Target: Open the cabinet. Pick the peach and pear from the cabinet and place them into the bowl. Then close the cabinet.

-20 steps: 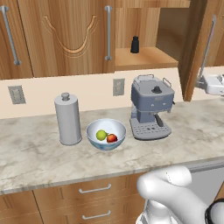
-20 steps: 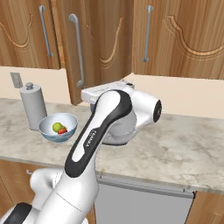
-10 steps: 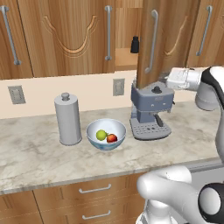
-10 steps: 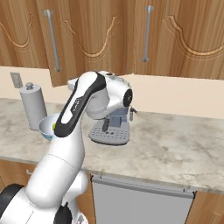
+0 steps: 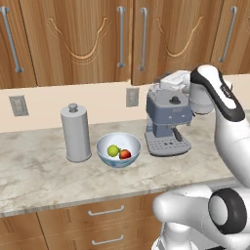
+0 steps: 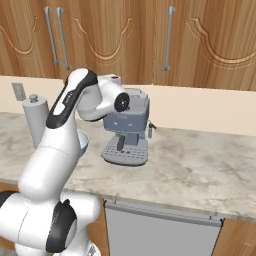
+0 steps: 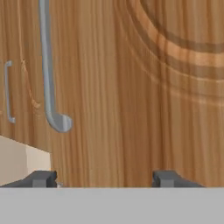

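The cabinet (image 5: pixel 97 68) is almost shut, its two silver bar handles side by side. In the hand view its right door (image 7: pixel 131 87) is very close ahead, with the handle (image 7: pixel 48 74) at the left. My gripper (image 7: pixel 103 179) is open, fingertips (image 7: pixel 41 178) wide apart with nothing between them. In the left base view the gripper (image 5: pixel 163 82) sits just below the cabinet's lower edge, above the coffee machine. The pale bowl (image 5: pixel 118 141) stands on the counter with the green pear (image 5: pixel 113 150) and the red peach (image 5: pixel 125 154) lying inside it.
A grey coffee machine (image 5: pixel 166 124) stands right of the bowl, directly under my hand. A tall grey lidded canister (image 5: pixel 75 133) stands left of the bowl. Further wall cabinet doors (image 6: pixel 215 45) run along both sides. Drawers (image 5: pixel 105 212) sit below the counter edge.
The cabinet's right door, open a second ago with a dark bottle showing inside, has swung nearly shut. My arm swept left with it, up to the door.
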Motion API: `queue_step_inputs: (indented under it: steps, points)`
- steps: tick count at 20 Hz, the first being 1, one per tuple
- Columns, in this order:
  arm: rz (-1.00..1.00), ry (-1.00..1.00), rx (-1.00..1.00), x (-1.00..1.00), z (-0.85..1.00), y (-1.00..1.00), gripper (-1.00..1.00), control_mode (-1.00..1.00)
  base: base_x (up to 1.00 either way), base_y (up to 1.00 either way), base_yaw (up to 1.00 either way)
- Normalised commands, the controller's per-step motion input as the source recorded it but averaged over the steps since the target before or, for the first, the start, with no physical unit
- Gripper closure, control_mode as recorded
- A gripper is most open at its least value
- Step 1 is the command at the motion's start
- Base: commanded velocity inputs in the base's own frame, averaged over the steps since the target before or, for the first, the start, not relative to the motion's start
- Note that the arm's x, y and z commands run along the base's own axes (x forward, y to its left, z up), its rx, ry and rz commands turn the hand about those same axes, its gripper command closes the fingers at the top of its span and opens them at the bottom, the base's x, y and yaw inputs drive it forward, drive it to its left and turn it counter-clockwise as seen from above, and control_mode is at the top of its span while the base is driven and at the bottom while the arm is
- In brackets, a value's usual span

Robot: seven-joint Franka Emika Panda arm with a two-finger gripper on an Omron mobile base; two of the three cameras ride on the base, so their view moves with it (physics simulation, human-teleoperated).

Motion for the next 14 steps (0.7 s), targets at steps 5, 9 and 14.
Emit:
queue_step_inputs:
  steps: [5,9,14]
  points:
    - [-0.03,-0.16,-0.15,0.05,0.0,1.0,-1.0,-1.0,0.0,0.0,0.0]
    - [-0.04,-0.14,-0.03,0.32,0.29,1.0,-1.0,-1.0,0.0,0.0,0.0]
    - [-0.21,-0.04,0.01,1.0,0.22,0.57,-1.0,-1.0,0.0,0.0,0.0]
